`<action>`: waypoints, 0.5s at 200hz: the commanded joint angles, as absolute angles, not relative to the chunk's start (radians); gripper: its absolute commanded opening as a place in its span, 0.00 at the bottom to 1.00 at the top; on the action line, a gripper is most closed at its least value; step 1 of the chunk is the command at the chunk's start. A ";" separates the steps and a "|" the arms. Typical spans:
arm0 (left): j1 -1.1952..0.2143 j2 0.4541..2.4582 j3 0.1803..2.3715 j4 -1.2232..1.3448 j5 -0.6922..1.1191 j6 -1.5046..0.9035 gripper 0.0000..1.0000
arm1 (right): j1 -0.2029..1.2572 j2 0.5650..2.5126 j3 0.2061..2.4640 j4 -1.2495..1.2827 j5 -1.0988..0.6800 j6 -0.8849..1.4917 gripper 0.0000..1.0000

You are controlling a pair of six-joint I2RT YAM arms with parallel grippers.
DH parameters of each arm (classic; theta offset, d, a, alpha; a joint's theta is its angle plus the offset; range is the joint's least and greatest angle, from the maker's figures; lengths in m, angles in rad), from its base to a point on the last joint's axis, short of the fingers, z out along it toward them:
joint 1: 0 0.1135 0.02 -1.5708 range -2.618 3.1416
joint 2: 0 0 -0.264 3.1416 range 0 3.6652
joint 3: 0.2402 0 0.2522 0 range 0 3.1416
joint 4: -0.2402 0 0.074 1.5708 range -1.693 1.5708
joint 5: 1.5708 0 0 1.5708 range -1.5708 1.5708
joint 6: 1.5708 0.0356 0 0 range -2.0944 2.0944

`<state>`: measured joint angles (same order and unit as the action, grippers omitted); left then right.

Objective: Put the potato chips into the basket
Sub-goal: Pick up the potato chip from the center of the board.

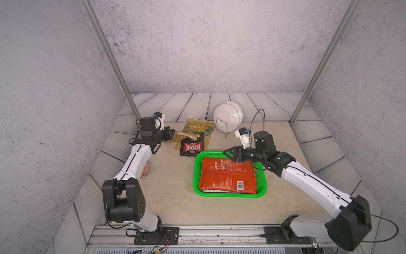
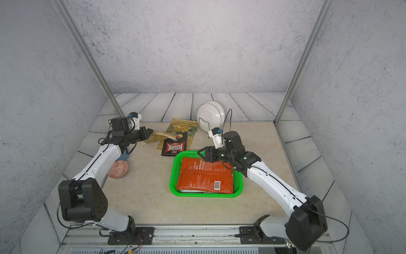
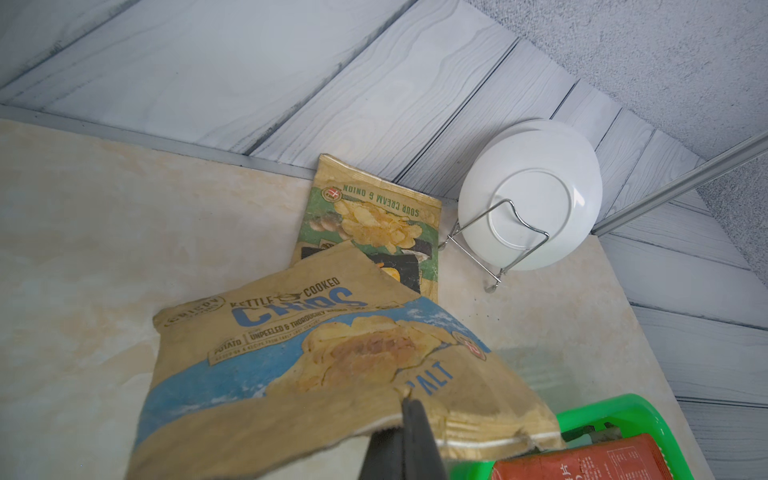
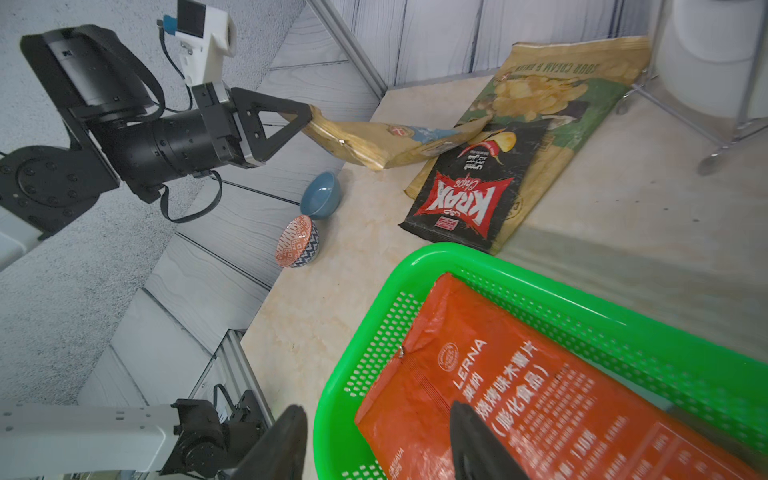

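In both top views the left gripper (image 1: 173,134) (image 2: 151,132) is out by the far left corner of the desk, clamped tight on the edge of the tan bag (image 1: 185,136) (image 2: 161,135). The bag hangs out flat from the jaws, off the desk. Its free end reaches over the top of the black bag (image 1: 192,146) (image 2: 173,147), and I cannot tell whether the two touch.

From the left wrist you see the fingers (image 3: 405,436) pinching the tan bag (image 3: 332,365) at its sealed seam, blue lettering facing the camera.

The black bag lies flat near the middle of the far edge, partly on top of the green bag (image 1: 198,126) (image 2: 182,127), which runs back to that edge. Just beside them, white plates (image 1: 228,115) stand in a wire rack (image 1: 222,126).

The basket (image 1: 196,176) (image 2: 173,176) sits right of the desk's middle. An orange bag (image 1: 226,176) (image 2: 204,176) lies in it, filling most of it. A pale edge (image 1: 215,190) peeks out beneath it at the near wall.

The right gripper (image 1: 230,156) (image 2: 204,156) hovers over the middle of the basket's far side. In the right wrist view it (image 4: 376,409) is released, jaws spread wide, one over the orange bag (image 4: 519,395) and one outside the basket wall (image 4: 582,299). Nothing is held.

By the left edge sit a patterned bowl (image 4: 297,241) and a blue bowl (image 4: 320,195), close together.
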<state>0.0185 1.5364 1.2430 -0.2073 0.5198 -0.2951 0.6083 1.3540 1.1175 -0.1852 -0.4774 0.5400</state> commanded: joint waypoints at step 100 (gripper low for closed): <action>0.011 1.505 1.115 -0.122 0.648 -0.390 0.00 | 0.847 1.874 1.517 0.098 -0.293 1.302 0.63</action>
<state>0.0181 1.5356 1.1370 -0.1749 0.6197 -0.3702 0.8391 1.7981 1.4258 0.0639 -0.3355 1.1397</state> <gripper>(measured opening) 0.042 0.628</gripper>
